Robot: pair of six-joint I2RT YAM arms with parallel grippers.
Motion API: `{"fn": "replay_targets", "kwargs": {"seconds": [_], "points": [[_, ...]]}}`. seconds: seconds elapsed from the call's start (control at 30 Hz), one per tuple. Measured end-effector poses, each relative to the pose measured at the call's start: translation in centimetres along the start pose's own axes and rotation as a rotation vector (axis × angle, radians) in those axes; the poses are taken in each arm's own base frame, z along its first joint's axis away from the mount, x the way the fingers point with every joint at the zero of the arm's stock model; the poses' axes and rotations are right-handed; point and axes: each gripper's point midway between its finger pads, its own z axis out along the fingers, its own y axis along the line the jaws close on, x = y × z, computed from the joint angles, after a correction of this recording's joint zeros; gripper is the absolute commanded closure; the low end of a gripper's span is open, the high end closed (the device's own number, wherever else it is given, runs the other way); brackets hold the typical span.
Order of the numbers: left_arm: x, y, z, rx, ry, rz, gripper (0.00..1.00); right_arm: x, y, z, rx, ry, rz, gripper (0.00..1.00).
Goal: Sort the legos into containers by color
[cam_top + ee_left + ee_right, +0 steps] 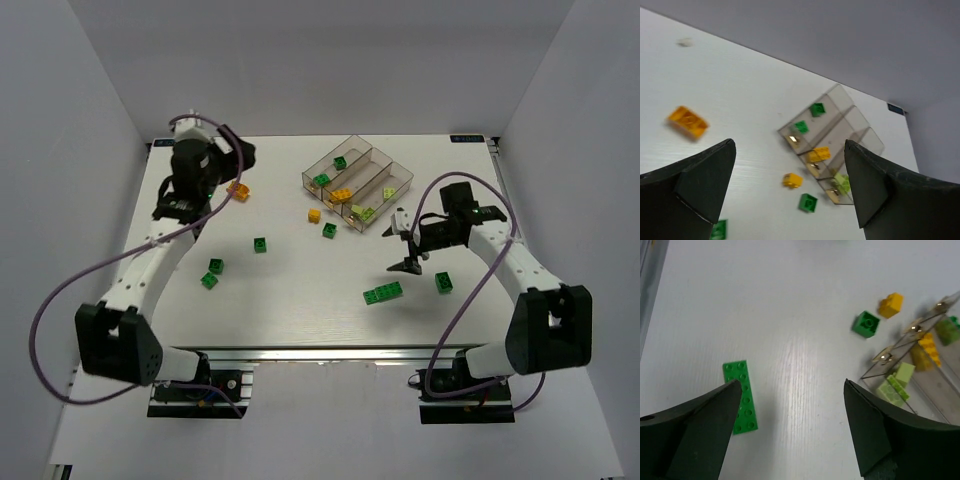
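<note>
A white table (300,320) with a faint wood grain sits inside a booth of plain pale grey walls (330,70) on three sides. A silver metal rail (330,352) runs along the near edge.

The left gripper (790,152) hangs over the table with its jaws spread wide and nothing between them. An orange brick (687,121) lies just past one of its fingers. The clear containers (392,172) sit farther ahead of it, holding green, orange and pale yellow-green bricks.

The right gripper (789,390) is also spread wide and empty. A long green plate (740,396) lies on the table beside one of its fingers, and the containers are near the other. Loose green bricks (260,244) dot the table between the two grippers.

A small dark label (895,108) is at the table's far corner; its writing is too small to read.
</note>
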Motion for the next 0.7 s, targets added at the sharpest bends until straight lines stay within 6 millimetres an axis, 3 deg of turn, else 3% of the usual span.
{"fn": "replay_targets", "kwargs": {"seconds": [0.1, 0.3, 0.47, 0.57, 0.7], "points": [[-1.2, 3.5, -2.9, -0.083, -0.024, -0.023, 0.07, 2.1, 2.0, 0.4, -0.113, 0.062, -0.036, 0.11], [4.3, 7.0, -6.0, -0.186, 0.132, -0.018, 0.17, 3.6, 5.3, 0.7, -0.256, 0.139, -0.072, 0.15], [9.2, 10.4, -8.5, -0.278, 0.237, -0.049, 0.17, 4.3, 6.7, 1.5, -0.326, 0.206, -0.103, 0.18], [11.0, 11.3, -9.9, -0.296, 0.259, -0.071, 0.15, 5.5, 7.7, 1.9, -0.346, 0.251, -0.074, 0.19], [11.4, 11.5, -10.9, -0.296, 0.251, -0.088, 0.14, 6.8, 7.6, 2.6, -0.337, 0.309, -0.033, 0.20]]}}
